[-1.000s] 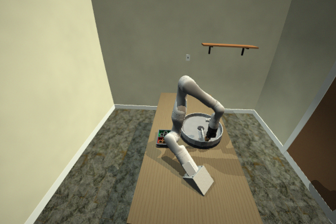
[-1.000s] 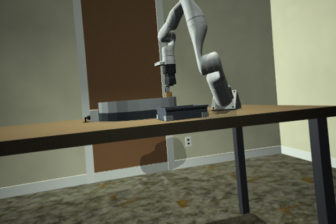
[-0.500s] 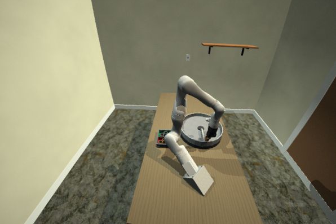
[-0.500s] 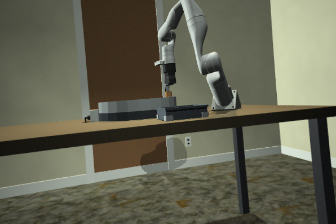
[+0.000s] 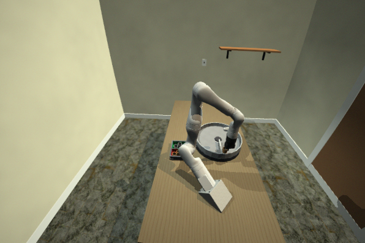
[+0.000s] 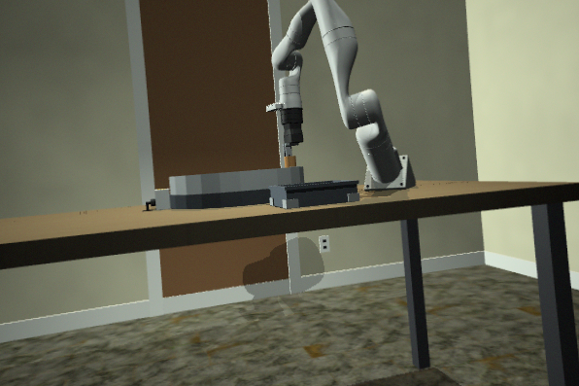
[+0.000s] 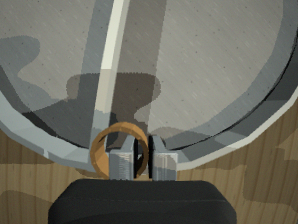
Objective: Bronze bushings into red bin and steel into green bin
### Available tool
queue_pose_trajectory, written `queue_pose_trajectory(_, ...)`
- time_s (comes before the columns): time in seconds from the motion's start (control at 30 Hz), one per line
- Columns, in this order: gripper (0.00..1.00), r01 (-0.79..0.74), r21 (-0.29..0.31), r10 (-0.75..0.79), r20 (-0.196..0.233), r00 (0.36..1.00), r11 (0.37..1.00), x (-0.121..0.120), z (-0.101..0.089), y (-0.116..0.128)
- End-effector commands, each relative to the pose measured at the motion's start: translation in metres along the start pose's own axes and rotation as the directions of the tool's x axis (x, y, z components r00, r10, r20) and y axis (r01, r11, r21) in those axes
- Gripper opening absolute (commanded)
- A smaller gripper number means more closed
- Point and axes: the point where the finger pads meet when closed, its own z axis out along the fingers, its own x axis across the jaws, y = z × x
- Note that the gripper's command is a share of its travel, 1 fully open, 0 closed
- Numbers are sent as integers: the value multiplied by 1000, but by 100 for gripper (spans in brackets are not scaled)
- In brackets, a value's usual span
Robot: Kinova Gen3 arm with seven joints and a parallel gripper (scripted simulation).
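Note:
My gripper (image 7: 143,150) is shut on the wall of a bronze bushing (image 7: 119,148), an orange-brown ring. It holds the bushing above the near rim of the grey turntable (image 5: 217,141). From the side, the bushing (image 6: 289,161) hangs just clear of the turntable's rim (image 6: 236,187). In the overhead view the gripper (image 5: 226,150) is at the turntable's front edge. The red and green bins (image 5: 176,149) sit left of the turntable, partly hidden by the arm, with rings inside.
The arm's base (image 5: 215,195) stands on the wooden table in front of the turntable. The bin tray (image 6: 315,193) is low and dark grey from the side. A small shape lies at the turntable's far side.

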Motion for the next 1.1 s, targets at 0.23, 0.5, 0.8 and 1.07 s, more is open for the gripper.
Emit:
queue_pose_trajectory(0.23,0,0,0,0,-2,1000,1000,0,-3,0)
queue_pose_trajectory(0.5,0,-1,0,1,-2,1000,1000,0,-5,0)
queue_pose_trajectory(0.8,0,-1,0,1,-2,1000,1000,0,-8,0)
queue_pose_trajectory(1.07,0,-1,0,1,-2,1000,1000,0,-31,0)
